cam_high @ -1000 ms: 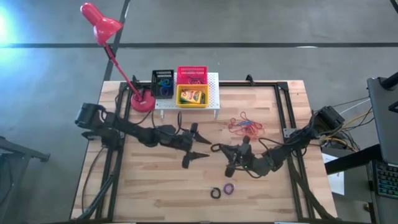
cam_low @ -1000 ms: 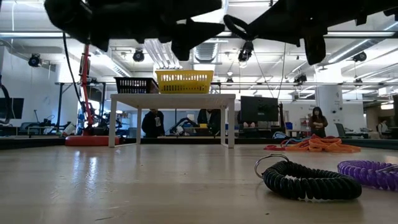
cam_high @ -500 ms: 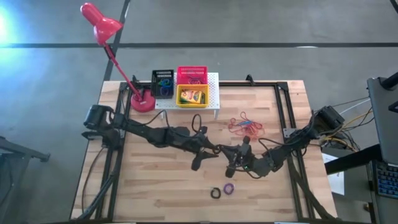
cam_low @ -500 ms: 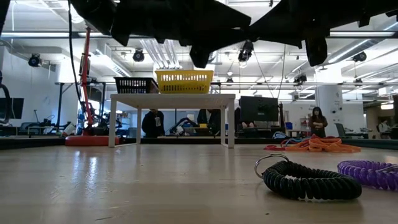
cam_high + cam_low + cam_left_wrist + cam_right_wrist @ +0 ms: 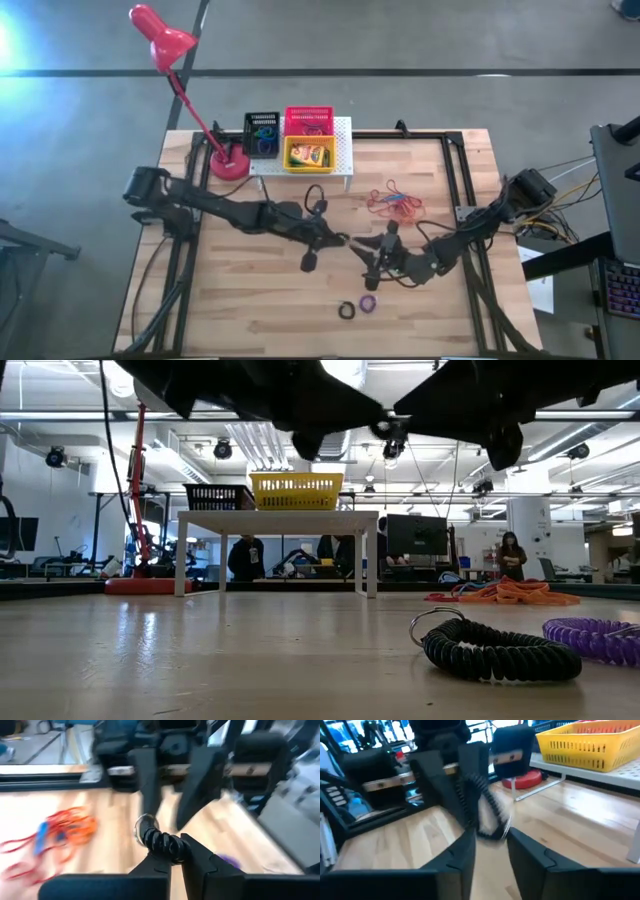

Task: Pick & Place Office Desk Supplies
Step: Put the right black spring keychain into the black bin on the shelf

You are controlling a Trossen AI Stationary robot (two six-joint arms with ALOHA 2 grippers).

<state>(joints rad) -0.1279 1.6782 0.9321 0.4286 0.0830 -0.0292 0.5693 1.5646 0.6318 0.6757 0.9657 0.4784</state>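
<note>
- The two arms meet nose to nose over the middle of the table [image 5: 250,300], and it's a handover in mid-air!
- The left gripper [image 5: 338,241] was gaping wide a second ago; now it has snapped narrow, and its wrist view shows its fingers pinching the black coil ring [image 5: 162,841].
- The right gripper [image 5: 363,244], clamped tight a moment back, has sprung apart. The coil hangs blurred just ahead of its parted fingers, so my call is the ring now belongs to the left arm.
- That would free the left arm to carry the ring off, presumably to a basket.
- Well beyond the left gripper, beside the lamp base, sits the white stand [image 5: 343,128] with all three baskets on top.
- The red basket [image 5: 308,120] is farthest from the grippers; its contents are too small to make out.
- The yellow basket [image 5: 309,155], nearest of the three, holds a crayon box [image 5: 312,156].
- The black basket [image 5: 262,133] has some small coloured bits inside; I can't tell which.
- The rubber bands [image 5: 395,202] are loose on the wood just beyond the right gripper.
- A second black ring [image 5: 347,311] and a purple ring [image 5: 368,301] lie side by side on the table on the grippers' other side, not yet collected.
</note>
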